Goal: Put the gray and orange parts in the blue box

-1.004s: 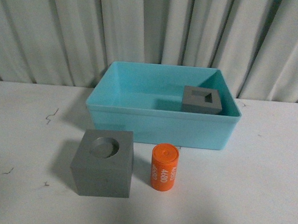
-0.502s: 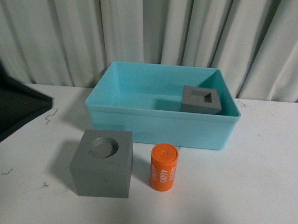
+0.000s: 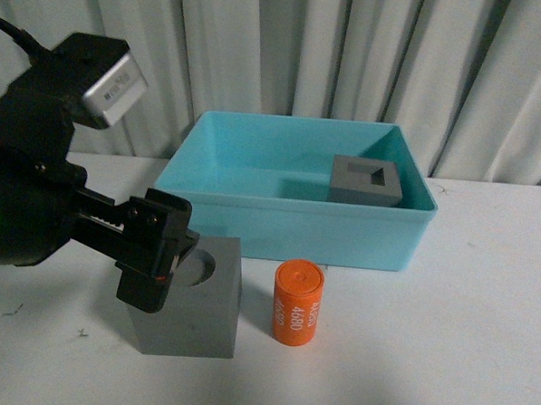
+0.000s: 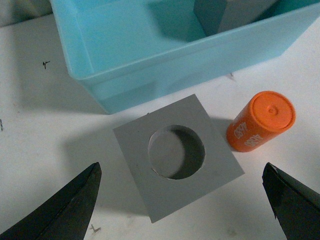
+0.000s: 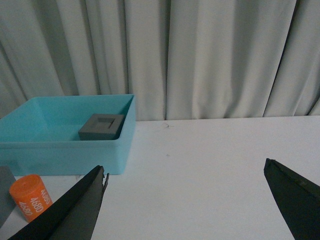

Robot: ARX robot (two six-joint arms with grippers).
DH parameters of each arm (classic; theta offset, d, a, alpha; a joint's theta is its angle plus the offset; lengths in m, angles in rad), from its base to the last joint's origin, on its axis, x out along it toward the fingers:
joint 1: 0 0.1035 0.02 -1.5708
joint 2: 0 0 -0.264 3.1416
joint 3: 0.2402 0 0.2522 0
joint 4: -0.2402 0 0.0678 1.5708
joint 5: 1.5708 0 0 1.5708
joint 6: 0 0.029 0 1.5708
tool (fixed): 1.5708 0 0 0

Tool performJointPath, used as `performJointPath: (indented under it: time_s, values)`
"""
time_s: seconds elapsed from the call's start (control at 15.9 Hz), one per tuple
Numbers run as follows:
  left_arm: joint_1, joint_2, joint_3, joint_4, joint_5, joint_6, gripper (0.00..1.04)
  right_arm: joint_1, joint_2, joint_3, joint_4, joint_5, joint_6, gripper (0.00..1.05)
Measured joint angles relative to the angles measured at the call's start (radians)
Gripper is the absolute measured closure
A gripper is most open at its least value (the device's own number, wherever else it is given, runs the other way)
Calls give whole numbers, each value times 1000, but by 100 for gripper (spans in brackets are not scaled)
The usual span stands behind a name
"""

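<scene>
Entry of the left tool point(image 4: 181, 172), absent 1 s ago, is seen, jaws spread wide over the round-hole gray cube point(image 3: 192, 312) on the tabletop point(image 3: 444, 348) near the blue box point(image 3: 292, 231), so grasping is expected.

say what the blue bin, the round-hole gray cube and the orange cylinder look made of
The light blue rectangular bin: likely moulded plastic, smooth with a soft sheen. The matte gray cube with the round hole: dull, even surface, perhaps plastic or resin; unclear. The small orange cylinder: smooth, slightly glossy, probably plastic, with white printed digits.
</scene>
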Motion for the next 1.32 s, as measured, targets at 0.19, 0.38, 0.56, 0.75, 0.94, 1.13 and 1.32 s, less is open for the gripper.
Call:
performJointPath:
  time_s: [0.19, 0.38, 0.56, 0.75, 0.94, 1.13, 1.32]
  values:
    - [14, 102, 48, 29, -16, 32, 7, 0, 0, 0, 0, 0, 0, 6]
    - [31, 177, 89, 29, -41, 44, 7, 0, 0, 0, 0, 0, 0, 6]
    - [39, 225, 116, 27, -58, 51, 7, 0, 0, 0, 0, 0, 0, 6]
    - [39, 264, 138, 28, -70, 51, 7, 0, 0, 0, 0, 0, 0, 6]
    - [35, 283, 151, 28, -75, 51, 7, 0, 0, 0, 0, 0, 0, 6]
    - [35, 302, 158, 29, -79, 51, 7, 0, 0, 0, 0, 0, 0, 6]
    - [35, 324, 166, 28, -82, 51, 7, 0, 0, 0, 0, 0, 0, 6]
